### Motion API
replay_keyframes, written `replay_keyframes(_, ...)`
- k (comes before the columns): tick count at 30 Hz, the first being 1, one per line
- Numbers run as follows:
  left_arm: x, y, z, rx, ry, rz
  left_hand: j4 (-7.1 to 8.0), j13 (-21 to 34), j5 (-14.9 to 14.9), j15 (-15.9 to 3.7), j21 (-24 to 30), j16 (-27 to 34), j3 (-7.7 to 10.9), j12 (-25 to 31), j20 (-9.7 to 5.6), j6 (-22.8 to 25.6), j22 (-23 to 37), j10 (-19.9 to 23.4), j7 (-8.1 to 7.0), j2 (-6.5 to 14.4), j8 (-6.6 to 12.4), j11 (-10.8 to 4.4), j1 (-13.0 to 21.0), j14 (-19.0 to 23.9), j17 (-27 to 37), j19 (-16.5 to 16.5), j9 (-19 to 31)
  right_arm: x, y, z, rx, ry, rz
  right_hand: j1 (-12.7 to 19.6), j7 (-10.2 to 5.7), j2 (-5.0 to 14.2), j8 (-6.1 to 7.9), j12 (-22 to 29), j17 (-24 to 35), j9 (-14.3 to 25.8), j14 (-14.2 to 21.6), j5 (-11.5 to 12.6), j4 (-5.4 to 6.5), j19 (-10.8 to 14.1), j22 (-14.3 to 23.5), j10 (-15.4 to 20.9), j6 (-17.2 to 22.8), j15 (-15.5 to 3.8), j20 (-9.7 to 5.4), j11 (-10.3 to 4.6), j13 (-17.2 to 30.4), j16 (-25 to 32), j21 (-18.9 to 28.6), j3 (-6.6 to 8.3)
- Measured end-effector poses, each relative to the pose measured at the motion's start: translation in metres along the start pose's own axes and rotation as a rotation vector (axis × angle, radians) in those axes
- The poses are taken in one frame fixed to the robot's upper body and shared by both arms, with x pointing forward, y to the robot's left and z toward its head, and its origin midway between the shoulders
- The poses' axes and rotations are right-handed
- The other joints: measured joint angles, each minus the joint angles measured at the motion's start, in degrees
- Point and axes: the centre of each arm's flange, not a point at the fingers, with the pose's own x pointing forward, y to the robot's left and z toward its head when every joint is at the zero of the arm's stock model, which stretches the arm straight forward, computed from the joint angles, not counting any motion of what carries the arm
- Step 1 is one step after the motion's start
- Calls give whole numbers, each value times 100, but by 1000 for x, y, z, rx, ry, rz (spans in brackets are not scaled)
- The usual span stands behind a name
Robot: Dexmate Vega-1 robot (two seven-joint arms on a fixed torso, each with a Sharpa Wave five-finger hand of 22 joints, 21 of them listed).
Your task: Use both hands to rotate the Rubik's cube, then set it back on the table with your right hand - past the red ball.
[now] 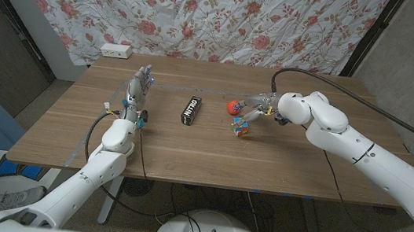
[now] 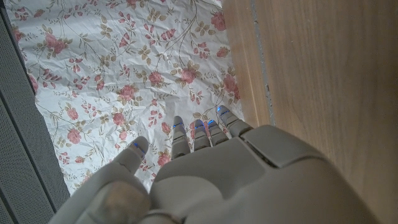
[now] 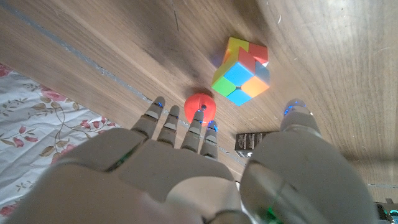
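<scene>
Reaching over the table (image 1: 186, 153), the right hand (image 1: 265, 104) has its fingers (image 3: 163, 121) spread and empty above the cube (image 1: 240, 126), which sits just beside the red ball (image 1: 232, 106). A careless closing could nudge the ball and send it rolling. The left hand (image 1: 138, 92) stands well apart, fingers loosely spread, holding nothing.

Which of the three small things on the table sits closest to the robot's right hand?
The red ball: the right hand has its fingertips just beside it. The Rubik's cube lies a little nearer the front edge, and the black bar is farther off, mid-table.

Wooden table (image 1: 186, 157), surface contents.
You have the Rubik's cube (image 1: 240, 126) beside the red ball (image 1: 232, 106); a black packet (image 1: 190, 110) lies mid-table, a white box (image 1: 116, 51) at the far-left corner.
</scene>
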Motion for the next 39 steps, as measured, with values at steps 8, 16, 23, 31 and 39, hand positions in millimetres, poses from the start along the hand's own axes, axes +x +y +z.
replay_keyframes(8, 7, 0, -1, -2, -4, -28, 0, 0, 0, 0, 0, 0, 0, 0, 0, 0, 0, 21, 0, 0, 0, -20, 0, 0, 0, 0, 0, -5, 2, -19, 40, -8, -25, -339, 77, 97, 0, 0, -5, -8, -128, -117, 143, 64, 0, -262, -138, 10, -63, -19, -105, -88, 45, -82)
replay_keyframes(16, 17, 0, -5, -6, -11, -26, 0, 0, 0, 0, 0, 0, 0, 0, 0, -1, 0, 31, 0, 0, 0, -31, 0, 0, 0, 0, 0, -10, 0, -31, 97, -34, -91, -541, 94, 180, 0, 0, -37, -8, -220, -180, 224, 178, 0, -312, -217, -22, -260, -10, -196, -88, 68, -114)
replay_keyframes(23, 19, -1, -13, -12, -8, -21, -23, 0, 0, 0, 0, 0, 23, 0, 0, 31, 0, 31, 31, 0, 0, -31, 0, 0, 0, 0, 0, -12, -2, -40, 159, -42, -152, -759, 131, 277, 0, 24, -70, -35, -134, -269, 311, 352, 0, -312, -253, -63, -348, -10, -291, -88, 111, -155)
replay_keyframes(31, 19, -4, -14, -15, -30, -19, -23, 0, 0, 0, 0, 0, 23, 0, -21, 31, 0, 30, 31, 0, 0, -31, 0, 0, 1, 21, 0, -15, 2, -54, 240, -38, -205, -906, 131, 349, 0, 45, -96, -34, -83, -334, 388, 449, 0, -290, -253, -114, -402, 12, -359, -88, 111, -184)
replay_keyframes(39, 18, -5, -13, -19, -52, -21, -23, -1, 0, 0, 0, -22, 23, 0, -21, 30, 0, 30, 31, 0, 0, -31, 0, 0, 1, 20, 0, -16, 8, -67, 311, -32, -242, -999, 153, 351, 0, 45, -123, -34, -2, -378, 442, 538, 0, -269, -231, -133, -452, -10, -424, -88, 156, -239)
